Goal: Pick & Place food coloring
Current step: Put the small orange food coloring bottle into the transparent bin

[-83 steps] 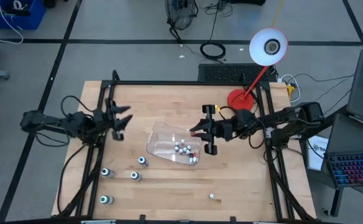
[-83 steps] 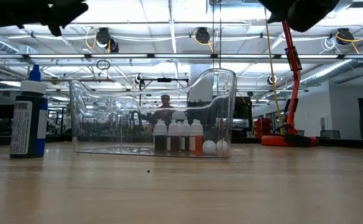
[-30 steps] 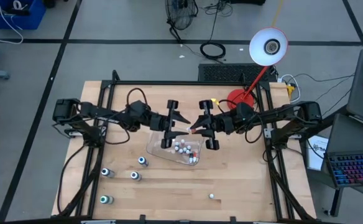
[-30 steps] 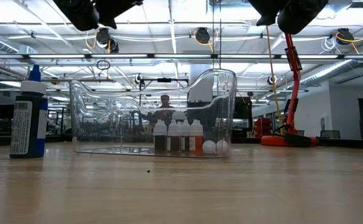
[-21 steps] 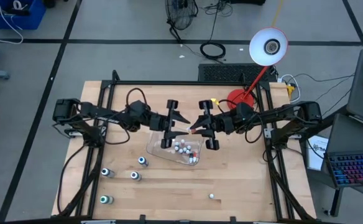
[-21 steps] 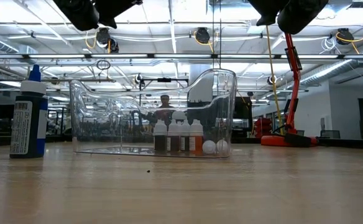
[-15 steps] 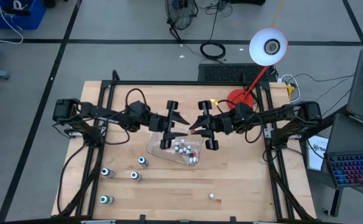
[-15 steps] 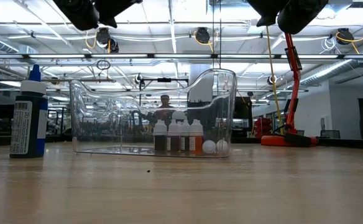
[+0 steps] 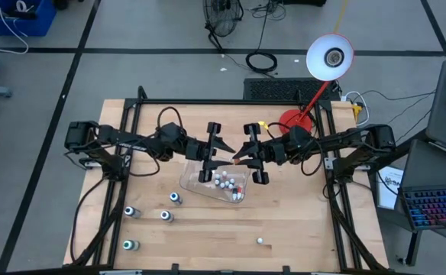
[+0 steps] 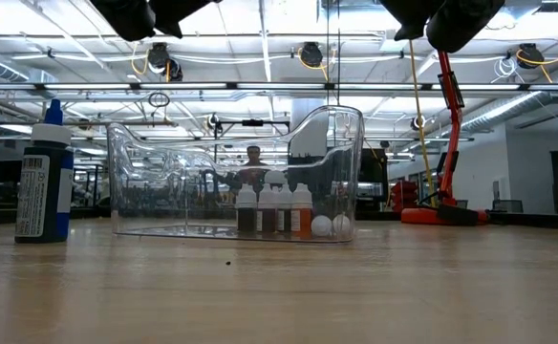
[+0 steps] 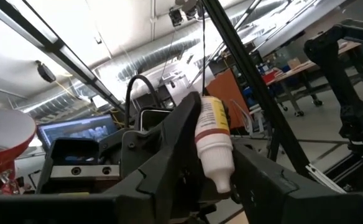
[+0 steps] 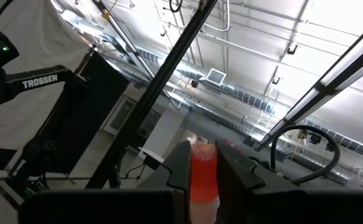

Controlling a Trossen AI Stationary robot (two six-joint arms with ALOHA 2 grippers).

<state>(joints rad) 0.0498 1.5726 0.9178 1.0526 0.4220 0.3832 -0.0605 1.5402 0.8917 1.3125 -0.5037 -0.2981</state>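
- Low view, nearest item: a dark bottle with a blue cap and a white label (image 10: 42,172) stands upright on the wooden table (image 10: 279,287), just beside the tray's end and outside it.
- Behind it sits the clear plastic rectangular tray (image 10: 164,177). A row of small whitish-capped food coloring bottles (image 10: 274,208) stands upright inside, against one end, with two white round pieces lying next to them.
- From overhead, four more small bottles stand loose on the table on the left arm's side of the tray: (image 9: 176,198), (image 9: 165,216), (image 9: 130,211) and (image 9: 128,245). A tiny white item (image 9: 260,241) lies well apart, toward the near edge.
- Above the tray, the two arms meet tip to tip. The right gripper (image 9: 238,160) is clenched on a small bottle with a red-orange body (image 12: 203,177), held between its own fingers (image 12: 178,168).
- The left gripper (image 9: 221,160) faces it. Its wrist camera shows the same bottle, white-necked with a yellow label (image 11: 212,140), in the opposing fingers; the left jaws are still parted, closing around it.
- Judgement: the step in hand appears to be either a hand-over between the arms above the tray or a release into it. Most bottles are already inside, so the task looks over halfway.
- The next move calls for one firm grip before the other lets go, the bottle kept over the tray.
- Farthest: a red desk lamp with a white shade (image 9: 329,56) stands at the table's far corner.
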